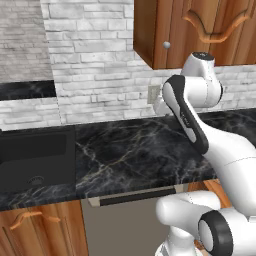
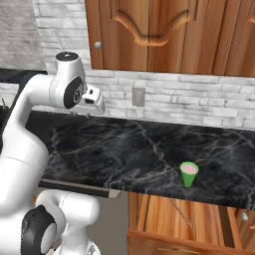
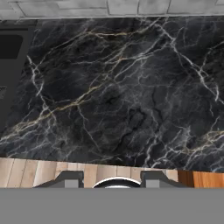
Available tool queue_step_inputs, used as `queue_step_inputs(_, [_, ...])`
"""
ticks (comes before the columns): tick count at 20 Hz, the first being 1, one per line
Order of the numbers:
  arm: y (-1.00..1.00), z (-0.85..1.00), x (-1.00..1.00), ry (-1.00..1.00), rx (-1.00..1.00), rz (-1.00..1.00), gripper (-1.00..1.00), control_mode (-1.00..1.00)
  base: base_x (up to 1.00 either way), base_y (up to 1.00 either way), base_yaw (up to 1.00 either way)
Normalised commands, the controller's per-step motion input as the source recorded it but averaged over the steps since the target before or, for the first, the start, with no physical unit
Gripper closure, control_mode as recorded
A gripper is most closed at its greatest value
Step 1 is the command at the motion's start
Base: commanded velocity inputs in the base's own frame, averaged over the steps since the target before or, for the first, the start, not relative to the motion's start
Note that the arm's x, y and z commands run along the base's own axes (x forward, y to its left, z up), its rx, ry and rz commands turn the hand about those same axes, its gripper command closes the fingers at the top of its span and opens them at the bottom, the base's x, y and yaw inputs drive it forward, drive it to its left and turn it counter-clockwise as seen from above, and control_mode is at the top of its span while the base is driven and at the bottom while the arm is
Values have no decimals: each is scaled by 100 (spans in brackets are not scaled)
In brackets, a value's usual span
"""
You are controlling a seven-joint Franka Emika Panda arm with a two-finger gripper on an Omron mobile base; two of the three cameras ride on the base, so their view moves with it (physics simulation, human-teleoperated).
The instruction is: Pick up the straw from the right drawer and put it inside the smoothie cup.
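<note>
Two dark finger tips of the gripper [image 3: 112,178] poke up at the near edge of the hand view, standing partly apart with nothing between them, above a black marble counter [image 3: 122,96] veined in white and gold. Beyond the counter's front edge in the right base view, the right drawer [image 2: 164,219] hangs open, its pale plank floor framed in reddish-brown wood, and the straw [image 2: 181,212] lies loose inside it, a hair-thin tan stick running at a slant. On the counter just above that drawer stands the smoothie cup [image 2: 189,174], small, tapered and green with a green rim and a pink fill. By its looks the straw should be nearly weightless, stiff and smooth, apt to roll or slip; a pinch across its middle seems the safest hold. White brick [image 1: 95,60] backs the counter, with carved wooden cabinets [image 2: 164,35] above.
</note>
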Motion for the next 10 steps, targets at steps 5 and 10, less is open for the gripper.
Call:
queue_step_inputs(5, [-1,-5,-33,0,0,0,-100,-100,0,0,0])
queue_step_inputs(10, [0,-41,-56,0,-2,0,-100,-100,0,0,0])
